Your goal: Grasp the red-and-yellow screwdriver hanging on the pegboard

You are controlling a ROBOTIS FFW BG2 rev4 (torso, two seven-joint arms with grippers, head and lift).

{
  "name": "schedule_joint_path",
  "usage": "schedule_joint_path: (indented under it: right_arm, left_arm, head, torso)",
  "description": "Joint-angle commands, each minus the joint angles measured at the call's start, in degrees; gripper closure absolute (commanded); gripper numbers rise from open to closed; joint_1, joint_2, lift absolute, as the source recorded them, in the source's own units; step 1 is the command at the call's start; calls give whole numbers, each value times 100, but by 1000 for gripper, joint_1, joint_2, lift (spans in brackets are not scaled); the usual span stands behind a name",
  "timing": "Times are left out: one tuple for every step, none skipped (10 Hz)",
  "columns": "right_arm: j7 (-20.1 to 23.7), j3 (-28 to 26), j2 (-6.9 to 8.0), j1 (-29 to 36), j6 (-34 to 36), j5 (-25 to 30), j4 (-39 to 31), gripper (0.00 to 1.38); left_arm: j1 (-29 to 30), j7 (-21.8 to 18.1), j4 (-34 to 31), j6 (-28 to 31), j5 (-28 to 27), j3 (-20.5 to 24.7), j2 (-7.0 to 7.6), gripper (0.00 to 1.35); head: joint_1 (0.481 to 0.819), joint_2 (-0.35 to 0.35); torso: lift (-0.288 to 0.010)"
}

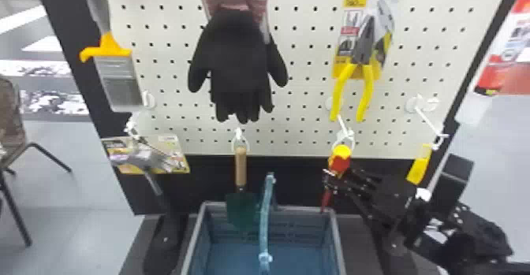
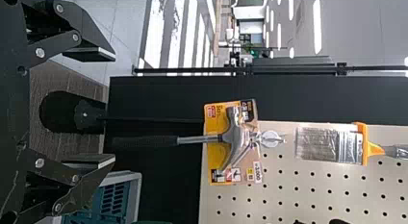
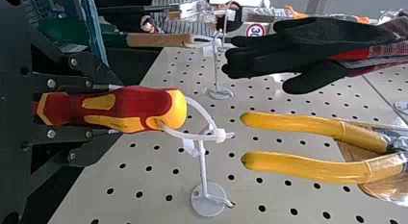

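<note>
R claw point(image 1: 336, 174) clenched on screwdriver point(image 3: 149, 109) – tips partly hidden behind hndl; L claw point(image 2: 114, 107) released.

Bright light from ceiling lamps point(image 2: 317, 26); shadows seemingly soft

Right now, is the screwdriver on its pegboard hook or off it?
On it: the screwdriver has a white tie at its handle end, looped around the hook.

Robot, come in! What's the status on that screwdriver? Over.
Right gripper closed around red-and-yellow screwdriver. Left gripper open, empty. Only apparent snag: screwdriver's white loop is on the pegboard hook. Over.
</note>
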Motion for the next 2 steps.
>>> schedule_joint_path:
  right_arm:
    - [1,0,0,-1,1,0,0,1145]
    - [-8,0,0,24,1,0,0,1145]
  left_arm:
    - [3,0,0,0,0,0,0,512]
    - [3,0,0,0,0,0,0,512]
  head:
    - [549,0]
    - [549,0]
  torso:
    - [-100]
    - [-100]
